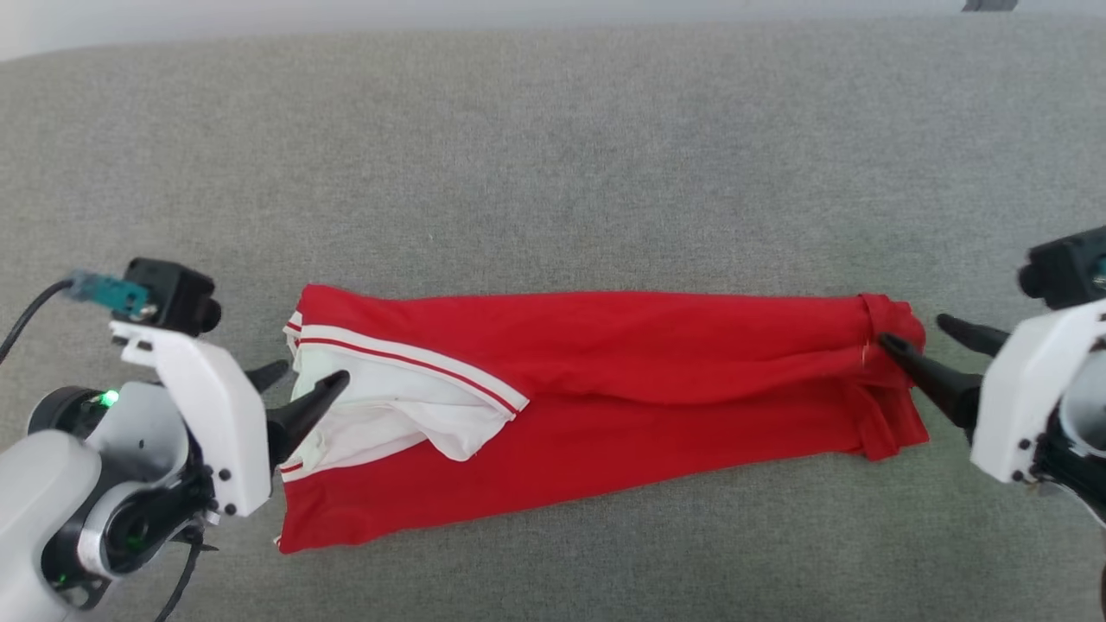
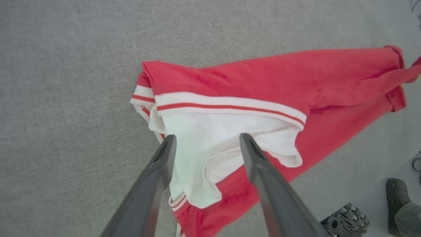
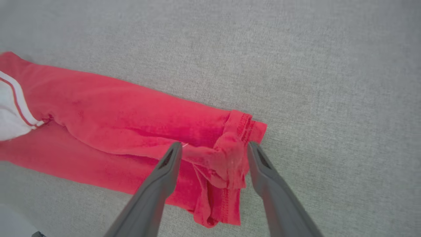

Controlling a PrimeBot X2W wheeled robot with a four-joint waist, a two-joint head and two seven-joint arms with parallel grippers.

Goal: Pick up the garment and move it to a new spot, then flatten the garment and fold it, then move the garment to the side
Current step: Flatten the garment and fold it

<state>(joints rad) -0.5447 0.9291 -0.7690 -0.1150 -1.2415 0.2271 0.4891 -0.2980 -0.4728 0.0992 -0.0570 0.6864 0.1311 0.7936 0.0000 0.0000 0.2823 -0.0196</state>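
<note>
While the jersey lies as a long red strip across the grey cloth surface, both grippers stand wide open and hold nothing: the left gripper over its white end, the right gripper astride the bunched hem. For a neat fold, I judge, each should pinch all layers squarely, then lift together. Beyond the surface's edge a dark shoe rests on pale floor

The garment runs off the right wrist view's left edge; a dark shoe, perhaps a clog, is cropped in the left wrist view.
</note>
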